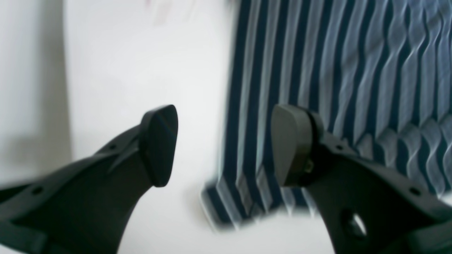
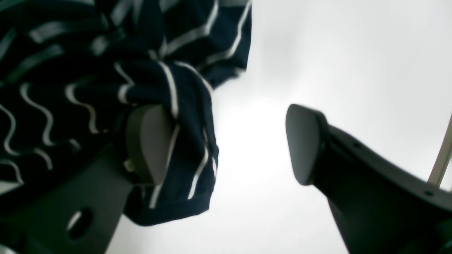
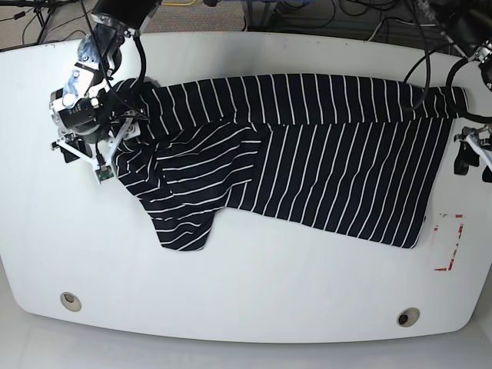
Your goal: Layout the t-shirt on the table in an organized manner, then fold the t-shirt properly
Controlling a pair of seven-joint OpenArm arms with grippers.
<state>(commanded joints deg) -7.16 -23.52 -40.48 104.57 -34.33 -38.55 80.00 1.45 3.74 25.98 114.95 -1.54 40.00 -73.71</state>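
The t-shirt (image 3: 307, 154) is being spread across the surface (image 3: 246, 284); the left end effector (image 1: 224, 144) and the right end effector (image 2: 226, 144) are being held apart, fabric draped over one right finger (image 2: 148, 141).

You have the t-shirt (image 3: 307, 154) lying across the far half of the table (image 3: 246, 292), and I place everything from it. The right gripper (image 3: 104, 150) sits at its left end, one finger under a fold of cloth. The left gripper (image 3: 470, 150) hangs just off its right edge, straddling that edge. The tape rectangle (image 3: 450, 242) lies beyond its near right corner. Two grommet holes (image 3: 71, 300) sit well nearer you, by the table's front edge.
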